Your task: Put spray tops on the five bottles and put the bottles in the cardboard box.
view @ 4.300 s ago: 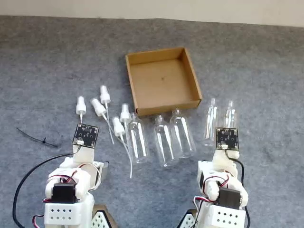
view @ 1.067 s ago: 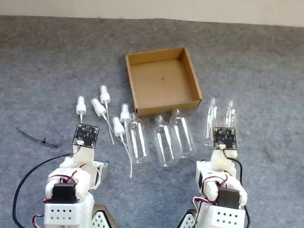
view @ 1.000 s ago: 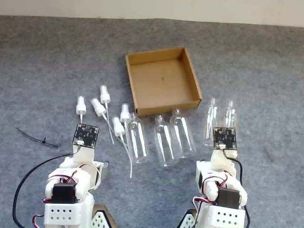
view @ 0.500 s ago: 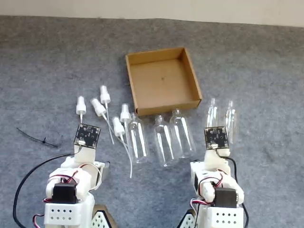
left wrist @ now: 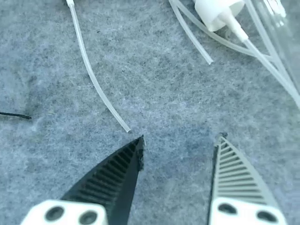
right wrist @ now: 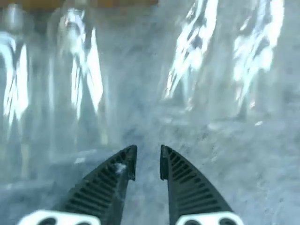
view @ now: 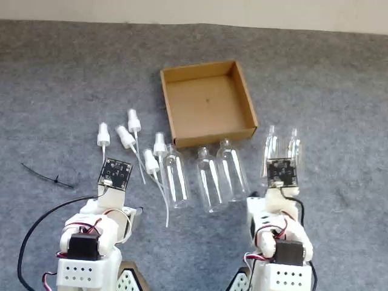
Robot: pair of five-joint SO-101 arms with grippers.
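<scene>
Five clear bottles lie on the grey cloth in front of the cardboard box [view: 208,103]: three side by side [view: 208,182] and two farther right [view: 280,147]. Several white spray tops [view: 125,136] with thin tubes lie left of the bottles. My left arm [view: 115,174] is just short of the spray tops. Its gripper [left wrist: 180,140] is open over bare cloth, near a loose tube end [left wrist: 98,89] and one spray top [left wrist: 218,9]. My right arm [view: 282,171] sits at the base of the right pair. Its gripper [right wrist: 147,152] is all but shut, holding nothing, facing those bottles [right wrist: 192,61].
A black cable tie [view: 45,177] lies on the cloth at the far left. The box is open at the top with low walls. Both arm bases stand at the near table edge, with a grey wall strip behind the table.
The right arm has moved forward, closer to the two right-hand bottles, after swinging a little left. The left wrist has shifted slightly right. Bottles, spray tops and box lie as before.
</scene>
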